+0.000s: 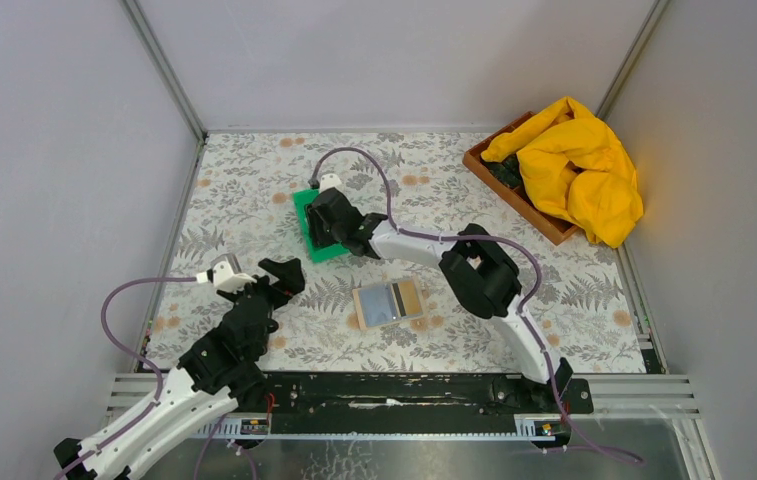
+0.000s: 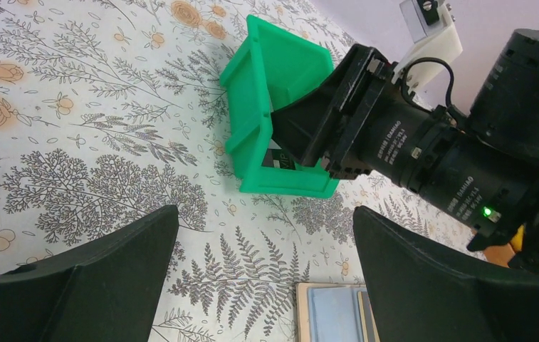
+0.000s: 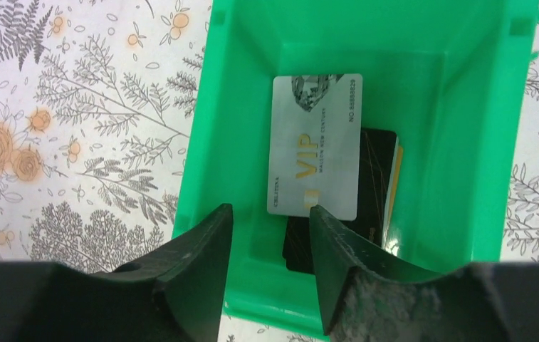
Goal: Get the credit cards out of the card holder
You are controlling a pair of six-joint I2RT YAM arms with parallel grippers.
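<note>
The tan card holder [image 1: 389, 303] lies open on the table, its blue-grey lining up; its corner shows in the left wrist view [image 2: 334, 312]. In the right wrist view a grey VIP card [image 3: 316, 146] lies in the green bin [image 3: 227, 128] on top of a black card [image 3: 377, 167], with a yellowish card edge [image 3: 394, 178] beside them. My right gripper [image 3: 270, 217] hangs open and empty over the bin's near rim. It also shows from above [image 1: 326, 222]. My left gripper [image 2: 266, 235] is open and empty above the table, left of the holder [image 1: 279, 275].
A wooden tray [image 1: 514, 190] with a yellow cloth [image 1: 579, 165] stands at the back right. The green bin [image 1: 309, 228] sits mid-table behind the holder. Grey walls close in the floral table on three sides.
</note>
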